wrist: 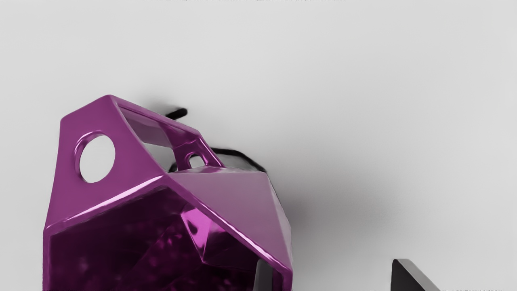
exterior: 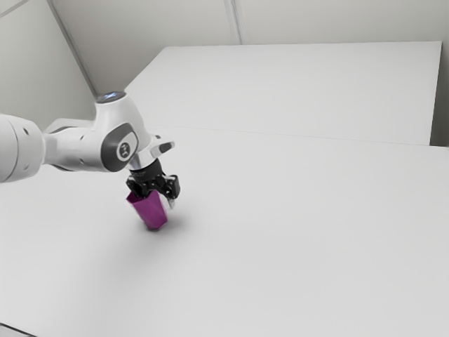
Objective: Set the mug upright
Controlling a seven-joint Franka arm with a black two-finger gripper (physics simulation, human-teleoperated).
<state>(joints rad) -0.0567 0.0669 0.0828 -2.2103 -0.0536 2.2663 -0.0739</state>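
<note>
My black gripper (exterior: 163, 199) hangs over the purple mug (exterior: 151, 210) in the exterior view. The mug leans, its mouth up under the hand and its base low near the table. In the wrist view the faceted mug (wrist: 238, 194) shows its dark inside and a handle with round holes. The gripper (wrist: 333, 275) is open there: one fingertip (wrist: 264, 275) reaches inside the rim, the other (wrist: 408, 277) stands outside, apart from the wall. The mug's wall lies between them, not pinched. Its lower part is partly hidden.
The white table (exterior: 295, 232) extends around the mug, with a shadow beside the base. Behind is a large pale panel (exterior: 295, 91). A dark-edged grey object (exterior: 14, 331) shows at the exterior view's lower left corner.
</note>
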